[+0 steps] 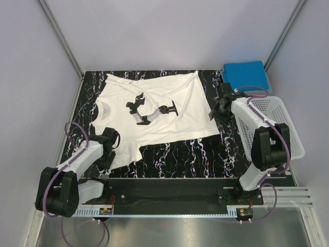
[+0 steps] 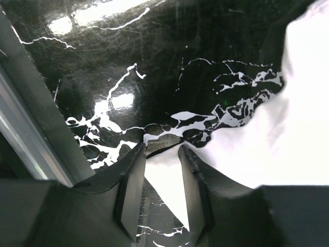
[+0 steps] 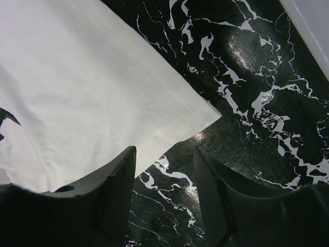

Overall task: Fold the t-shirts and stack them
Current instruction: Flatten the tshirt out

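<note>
The left gripper [image 2: 162, 152] is down at the table [image 1: 175, 154] with its fingers [image 2: 131, 190] only a narrow way apart. A pointed corner of the white t-shirt [image 1: 169, 90] lies in the gap between them, and a strip of cloth shows between the pads, so they stand astride the corner and are not pressed onto it. The right gripper [image 3: 165, 154] has its jaws set wider. Its left finger is over the shirt's right edge, bare marble shows between the two fingers, and a corner of the cloth lies just ahead of them. The white t-shirt is spread nearly flat across the middle of the black, white-veined table, with its collar toward the left and its black print [image 1: 141, 110] facing up. Its near-left corner is at the left gripper and its right edge at the right one. A blue t-shirt [image 1: 245, 73] lies folded at the far right corner, apart from the white one. A white lattice basket [image 1: 277, 121] stands along the right side, beside the right arm and on the near side of the blue shirt
</note>
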You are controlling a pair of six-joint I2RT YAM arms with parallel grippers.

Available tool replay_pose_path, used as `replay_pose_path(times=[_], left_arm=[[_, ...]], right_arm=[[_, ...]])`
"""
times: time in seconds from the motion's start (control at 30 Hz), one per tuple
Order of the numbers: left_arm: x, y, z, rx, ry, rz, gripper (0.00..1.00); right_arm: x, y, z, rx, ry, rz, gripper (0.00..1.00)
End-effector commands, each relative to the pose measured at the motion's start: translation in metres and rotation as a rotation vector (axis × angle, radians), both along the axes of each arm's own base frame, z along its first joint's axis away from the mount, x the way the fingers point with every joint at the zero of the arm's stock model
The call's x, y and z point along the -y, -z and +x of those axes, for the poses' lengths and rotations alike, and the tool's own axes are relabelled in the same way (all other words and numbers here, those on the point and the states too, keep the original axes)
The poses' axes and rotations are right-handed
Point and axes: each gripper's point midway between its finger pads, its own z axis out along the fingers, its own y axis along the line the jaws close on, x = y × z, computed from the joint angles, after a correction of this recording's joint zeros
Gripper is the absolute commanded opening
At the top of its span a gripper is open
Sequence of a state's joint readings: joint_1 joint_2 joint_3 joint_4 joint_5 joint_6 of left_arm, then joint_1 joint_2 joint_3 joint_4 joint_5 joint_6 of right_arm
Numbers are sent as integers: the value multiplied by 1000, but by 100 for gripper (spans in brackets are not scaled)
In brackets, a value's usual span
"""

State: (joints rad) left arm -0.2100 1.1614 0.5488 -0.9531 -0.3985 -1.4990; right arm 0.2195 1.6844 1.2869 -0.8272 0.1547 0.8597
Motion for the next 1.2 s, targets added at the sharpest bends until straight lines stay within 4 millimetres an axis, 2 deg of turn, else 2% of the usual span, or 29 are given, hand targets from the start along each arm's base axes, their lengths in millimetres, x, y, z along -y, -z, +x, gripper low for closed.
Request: replay_pose_path(times=[0.0, 0.13, 0.27, 0.33, 0.37, 0.5, 0.67, 0.8, 0.93, 1.17], left_arm=[[3, 1, 3, 3, 20, 0, 41], [7, 1, 2, 11, 39, 1, 44], [10, -1, 8, 27, 71, 20, 43], [12, -1, 9, 32, 78, 22, 33], [12, -1, 10, 36, 74, 25, 23], [14, -2, 14, 35, 86, 29, 0], [14, -5, 17, 52, 83, 27, 0], [8, -29, 32, 147, 84, 63, 0], [-2, -55, 38, 206, 66, 115, 0], [-8, -79, 45, 248, 63, 155, 0]], right_arm=[[-2, -1, 1, 6, 13, 14, 57], [-7, 7, -4, -5, 25, 50, 57], [-9, 23, -10, -34, 49, 66, 57], [-10, 28, -11, -42, 54, 74, 57], [-11, 32, -14, -55, 63, 77, 57], [-12, 38, -18, -58, 127, 98, 59], [-9, 48, -17, -57, 223, 100, 59], [-4, 53, -13, -63, 247, 71, 59], [6, 60, -20, -67, 300, 25, 60], [23, 72, -28, -45, 363, -38, 59]])
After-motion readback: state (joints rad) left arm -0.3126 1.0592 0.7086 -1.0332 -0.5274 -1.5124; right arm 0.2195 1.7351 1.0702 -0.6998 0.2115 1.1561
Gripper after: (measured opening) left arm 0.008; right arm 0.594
